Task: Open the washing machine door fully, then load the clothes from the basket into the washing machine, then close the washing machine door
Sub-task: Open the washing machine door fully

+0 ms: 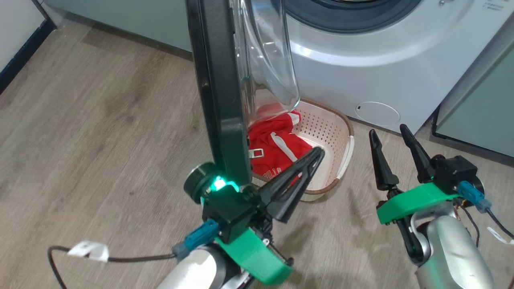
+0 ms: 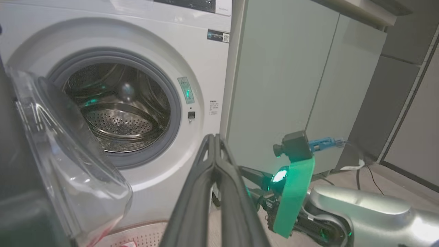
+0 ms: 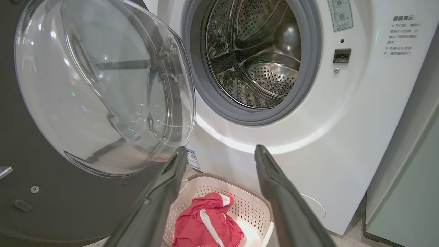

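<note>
Washing machine door (image 1: 219, 80) stands open. Left gripper (image 1: 317, 154), jaws closed and empty, overlaps the basket (image 1: 345, 132) holding red clothes (image 1: 273, 148). At the basket's three o'clock is the right gripper (image 1: 388, 131), jaws apart and empty.

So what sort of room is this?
Likely a home laundry corner: a front-loading washing machine with its door open, a basket of red clothes on a wood-look floor, pale green cabinets alongside.

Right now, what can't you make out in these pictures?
Head view: left side of the basket, hidden behind the door.
Head view: lettering on the clothes, partly covered by the left hand and too small to read.
Right wrist view: top of the drum, cut off by the upper edge.
Right wrist view: printed notice on the washer, too small to read.
</note>
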`<state>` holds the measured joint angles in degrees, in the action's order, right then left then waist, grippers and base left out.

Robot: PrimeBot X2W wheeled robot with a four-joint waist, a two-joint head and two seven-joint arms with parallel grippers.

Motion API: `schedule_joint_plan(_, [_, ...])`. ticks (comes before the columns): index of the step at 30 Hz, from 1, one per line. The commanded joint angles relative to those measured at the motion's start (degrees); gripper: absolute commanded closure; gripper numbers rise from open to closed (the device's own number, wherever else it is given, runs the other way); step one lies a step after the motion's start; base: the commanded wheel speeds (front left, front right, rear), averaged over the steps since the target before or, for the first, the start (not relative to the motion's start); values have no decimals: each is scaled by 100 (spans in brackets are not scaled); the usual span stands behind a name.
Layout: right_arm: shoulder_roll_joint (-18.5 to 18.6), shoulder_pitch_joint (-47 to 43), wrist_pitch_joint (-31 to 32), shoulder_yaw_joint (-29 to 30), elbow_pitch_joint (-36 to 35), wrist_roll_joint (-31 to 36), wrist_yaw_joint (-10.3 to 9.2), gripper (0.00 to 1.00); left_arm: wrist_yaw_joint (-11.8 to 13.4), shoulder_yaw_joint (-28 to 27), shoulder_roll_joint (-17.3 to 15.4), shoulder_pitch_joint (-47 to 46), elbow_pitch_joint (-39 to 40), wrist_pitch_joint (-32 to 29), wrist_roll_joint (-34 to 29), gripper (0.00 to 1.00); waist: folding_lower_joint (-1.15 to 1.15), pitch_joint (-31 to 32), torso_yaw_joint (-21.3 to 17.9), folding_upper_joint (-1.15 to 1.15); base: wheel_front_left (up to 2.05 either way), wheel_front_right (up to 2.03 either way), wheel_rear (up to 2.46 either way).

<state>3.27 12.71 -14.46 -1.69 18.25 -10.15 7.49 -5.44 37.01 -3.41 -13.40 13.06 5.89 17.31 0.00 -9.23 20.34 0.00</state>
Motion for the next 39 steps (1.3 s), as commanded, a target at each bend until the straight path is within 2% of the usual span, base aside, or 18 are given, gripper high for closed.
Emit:
schedule_joint_plan(1, [-39,215,-53,-122,-148,20,0,0,-21,-158,-31,-101,139,-22,19,100,0,-1,6,0,0,0,0])
schedule_joint_plan(14, [-39,185,-53,-204,-50,-59,0,0,468,-611,-197,156,-910,-150,183,100,0,36,-21,0,0,0,0])
schedule_joint_plan(27, [-39,203,-53,-210,-15,-99,0,0,717,-970,-358,240,-1091,-66,323,100,0,-26,-39,0,0,0,0])
schedule_joint_plan(39, [-39,261,-53,-147,-17,-83,0,0,979,-1261,-369,441,-1079,78,510,100,0,-99,157,0,0,0,0])
